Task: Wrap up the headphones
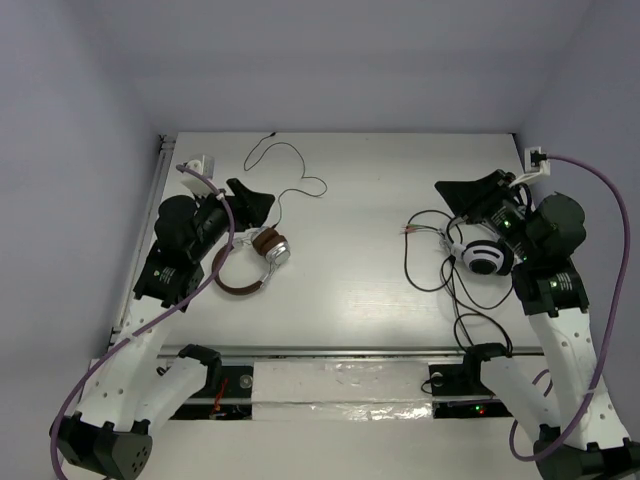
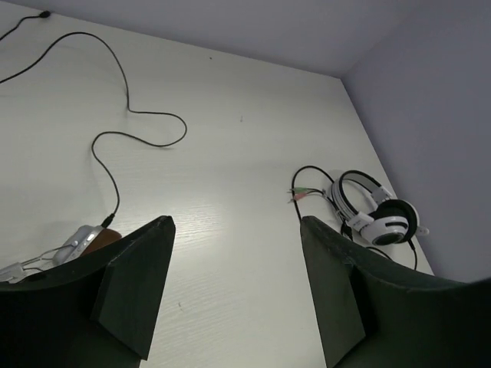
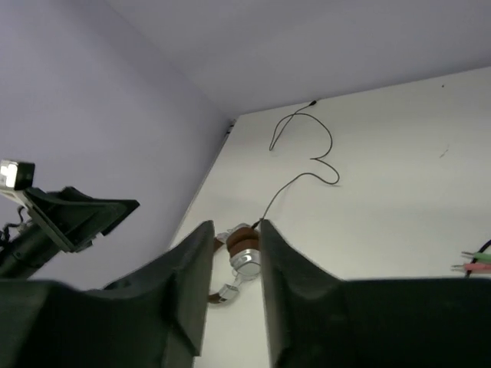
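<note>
The headphones (image 1: 256,262) lie on the left of the table (image 1: 350,300), with a brown headband, brown pads and silver cups. Their thin black cable (image 1: 290,180) snakes toward the back edge. My left gripper (image 1: 252,197) hovers just behind them, open, with only bare table between its fingers (image 2: 146,284). In the left wrist view a silver cup (image 2: 86,239) peeks in at the lower left and the cable (image 2: 126,107) curls away. My right gripper (image 1: 462,190) is far to the right, open and empty; the headphones (image 3: 244,257) show far off through its narrow gap.
White-and-black headphones (image 1: 485,257) with a long black cable (image 1: 425,265) lie under the right arm, also in the left wrist view as white-and-black headphones (image 2: 383,215). A white bracket (image 1: 197,162) sits on the left arm's wrist. Purple walls enclose the table.
</note>
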Motion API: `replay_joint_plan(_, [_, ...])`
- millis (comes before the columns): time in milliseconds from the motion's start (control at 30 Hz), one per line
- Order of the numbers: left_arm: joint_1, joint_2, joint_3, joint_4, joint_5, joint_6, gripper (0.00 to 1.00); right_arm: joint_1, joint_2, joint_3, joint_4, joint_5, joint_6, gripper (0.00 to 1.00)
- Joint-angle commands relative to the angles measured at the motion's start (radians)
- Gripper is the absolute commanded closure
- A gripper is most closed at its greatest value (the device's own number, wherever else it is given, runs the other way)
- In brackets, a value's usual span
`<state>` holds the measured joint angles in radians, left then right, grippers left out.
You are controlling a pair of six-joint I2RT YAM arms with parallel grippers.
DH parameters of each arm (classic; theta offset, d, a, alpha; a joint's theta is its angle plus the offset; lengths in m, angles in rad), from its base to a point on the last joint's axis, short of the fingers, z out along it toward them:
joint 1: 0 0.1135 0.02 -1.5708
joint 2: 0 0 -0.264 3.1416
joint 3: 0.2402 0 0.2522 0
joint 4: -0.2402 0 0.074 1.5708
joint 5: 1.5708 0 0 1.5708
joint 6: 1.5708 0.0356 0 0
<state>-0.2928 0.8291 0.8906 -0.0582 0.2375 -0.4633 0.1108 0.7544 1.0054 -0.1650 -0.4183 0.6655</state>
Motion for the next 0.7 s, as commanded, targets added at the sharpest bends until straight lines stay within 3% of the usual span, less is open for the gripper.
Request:
replay_joint_plan(0, [0.0,-0.005,-0.004,-0.006,-0.093,-0.017,0.37,-0.002,0.011,0.027,0.002,-0.014,-0.026,0.68])
replay_joint_plan(33, [0.0,-0.007,-0.004,-0.021,-0.116,-0.02,0.4,-0.002,0.011,0.025,0.002,-0.017,-0.026,0.88])
replay_joint_plan(67, [0.0,-0.008,-0.007,-0.035,-0.138,-0.024,0.41,-0.002,0.011,0.024,0.004,-0.023,-0.026,1.0])
replay_joint_plan(133, [0.0,-0.012,-0.015,-0.092,-0.188,-0.032,0.46,-0.002,0.011,0.018,0.008,-0.042,-0.023,1.0])
replay_joint_plan(233, [0.0,-0.013,-0.047,-0.162,-0.156,-0.031,0.52,0.007,0.008,-0.014,0.022,-0.03,-0.02,1.0])
replay_joint_plan(267, [0.0,-0.01,-0.05,-0.196,-0.164,-0.032,0.6,0.033,0.008,-0.022,0.022,-0.017,-0.023,1.0])
replay_joint_plan(333, [0.0,0.002,-0.053,-0.31,-0.227,-0.05,0.65,0.073,0.016,-0.044,0.024,0.044,-0.046,1.0])
replay_joint_plan(367, [0.0,0.007,-0.051,-0.351,-0.269,-0.067,0.73,0.099,0.023,-0.048,0.024,0.068,-0.055,1.0])
replay_joint_plan(433, [0.0,0.027,-0.044,-0.458,-0.36,-0.101,0.78,0.212,0.052,-0.06,0.025,0.16,-0.079,1.0])
replay_joint_plan(533, [0.0,0.062,-0.035,-0.574,-0.441,-0.172,0.76,0.375,0.103,-0.067,0.031,0.278,-0.105,1.0])
replay_joint_plan(633, [0.0,0.076,-0.062,-0.615,-0.448,-0.227,0.66,0.449,0.175,-0.097,0.079,0.274,-0.104,1.0])
replay_joint_plan(667, [0.0,0.077,-0.074,-0.614,-0.435,-0.238,0.58,0.458,0.186,-0.105,0.094,0.26,-0.101,1.0])
